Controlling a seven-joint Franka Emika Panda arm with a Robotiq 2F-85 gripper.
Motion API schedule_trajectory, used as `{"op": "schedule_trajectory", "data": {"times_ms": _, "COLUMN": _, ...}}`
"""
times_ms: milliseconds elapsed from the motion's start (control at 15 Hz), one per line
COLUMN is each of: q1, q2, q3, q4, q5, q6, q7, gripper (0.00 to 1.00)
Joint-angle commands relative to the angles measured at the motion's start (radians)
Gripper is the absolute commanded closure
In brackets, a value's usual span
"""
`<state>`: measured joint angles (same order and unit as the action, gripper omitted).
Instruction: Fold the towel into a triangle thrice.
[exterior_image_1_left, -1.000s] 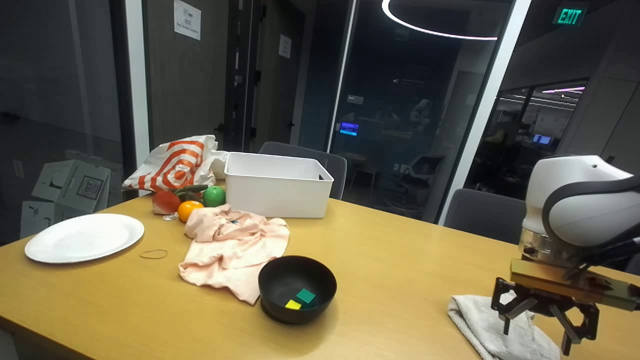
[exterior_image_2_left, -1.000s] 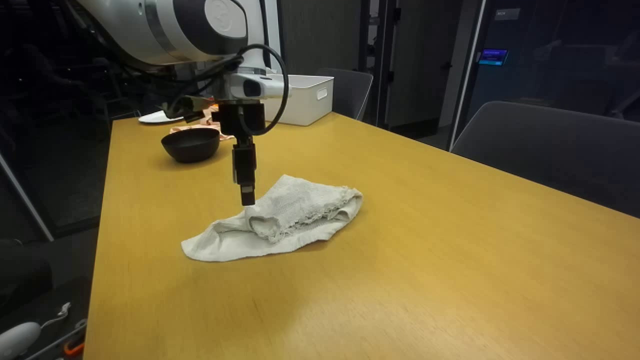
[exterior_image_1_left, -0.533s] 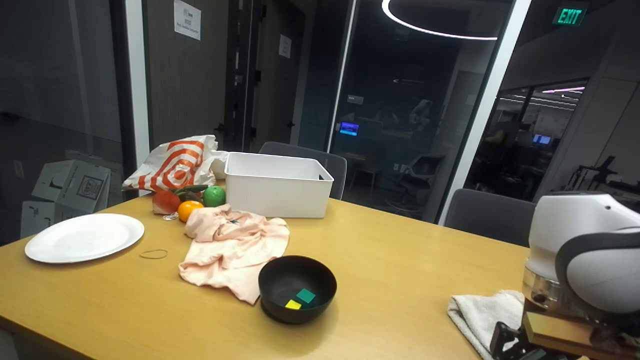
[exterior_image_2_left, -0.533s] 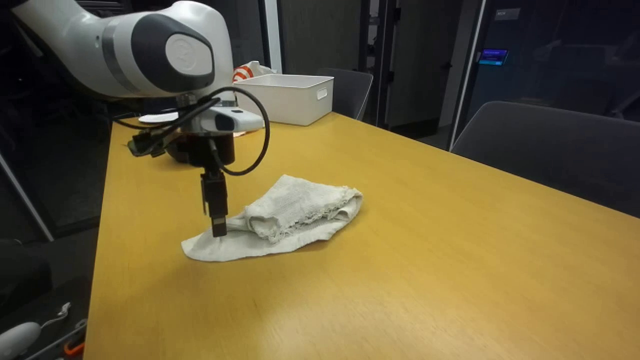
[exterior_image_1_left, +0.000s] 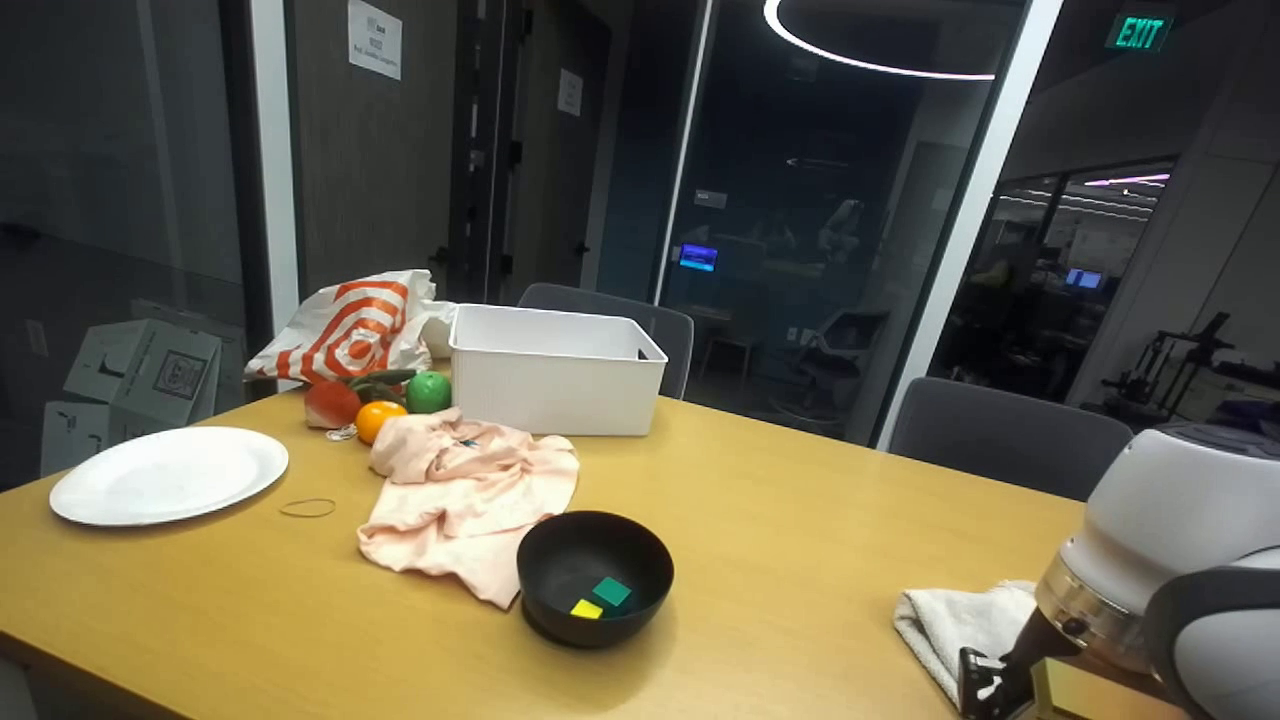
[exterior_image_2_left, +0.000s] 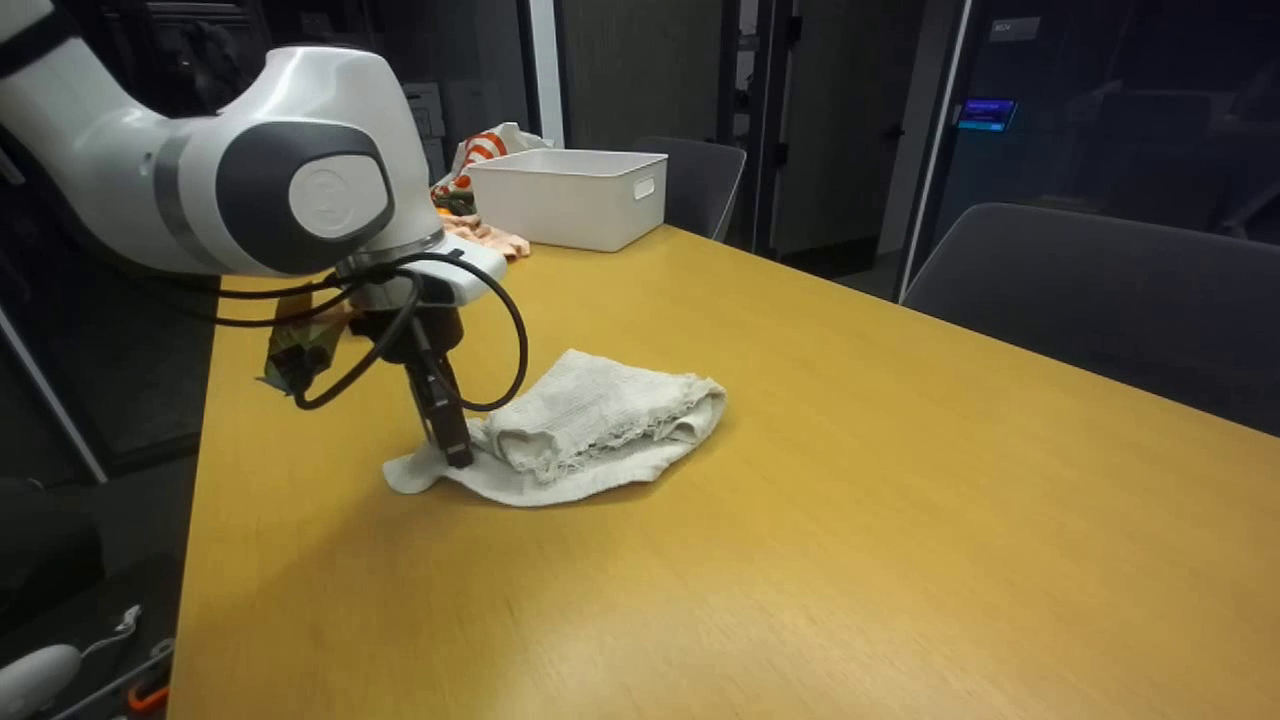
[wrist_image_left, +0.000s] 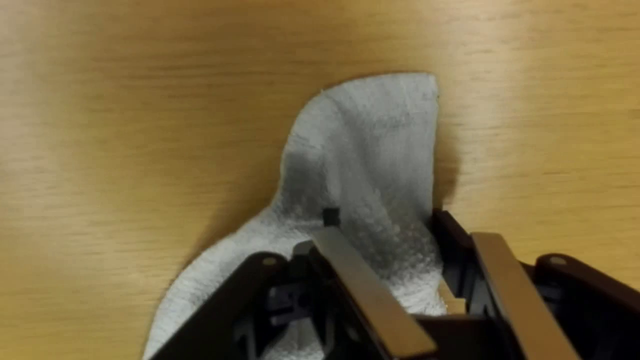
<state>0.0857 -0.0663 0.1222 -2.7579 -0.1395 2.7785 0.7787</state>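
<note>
A grey-white towel (exterior_image_2_left: 610, 405) lies folded on the table, with a thick upper layer and a frayed edge over a thinner lower layer. It also shows in an exterior view (exterior_image_1_left: 955, 625), partly hidden by the arm, and in the wrist view (wrist_image_left: 385, 125). My gripper (exterior_image_2_left: 458, 460) points down, tilted, with its fingertips at the towel's thin left end. In the wrist view the gripper (wrist_image_left: 386, 216) has its fingers apart, one over the towel and one at its right edge. A rumpled strip of towel lies between them. Their exact contact with it is unclear.
A black bowl (exterior_image_1_left: 595, 580) with small coloured pieces, a pink cloth (exterior_image_1_left: 480, 500), a white plate (exterior_image_1_left: 170, 475), a white bin (exterior_image_1_left: 555, 385), toy produce (exterior_image_1_left: 380, 420) and a printed bag (exterior_image_1_left: 355, 330) stand farther along the wooden table (exterior_image_2_left: 800, 560). Chairs (exterior_image_2_left: 1100, 310) line one side.
My gripper has come down from above the towel to its thin left end and tilted. That end has shifted slightly right and rumpled. The other objects have not moved.
</note>
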Motion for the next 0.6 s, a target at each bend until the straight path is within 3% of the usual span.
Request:
{"op": "schedule_trajectory", "data": {"times_ms": 0, "q1": -0.016, "q2": 0.018, "q3": 0.007, "q4": 0.000, "q5": -0.046, "q6": 0.101, "q7": 0.000, "gripper": 0.80}}
{"op": "schedule_trajectory", "data": {"times_ms": 67, "q1": -0.019, "q2": 0.017, "q3": 0.006, "q4": 0.001, "q5": -0.061, "q6": 0.113, "q7": 0.002, "gripper": 0.88}}
{"op": "schedule_trajectory", "data": {"times_ms": 200, "q1": -0.025, "q2": 0.003, "q3": -0.001, "q4": 0.001, "q5": -0.133, "q6": 0.094, "q7": 0.036, "gripper": 0.95}}
{"op": "schedule_trajectory", "data": {"times_ms": 533, "q1": -0.115, "q2": -0.168, "q3": 0.014, "q4": 0.022, "q5": -0.533, "q6": -0.057, "q7": 0.246, "gripper": 0.93}}
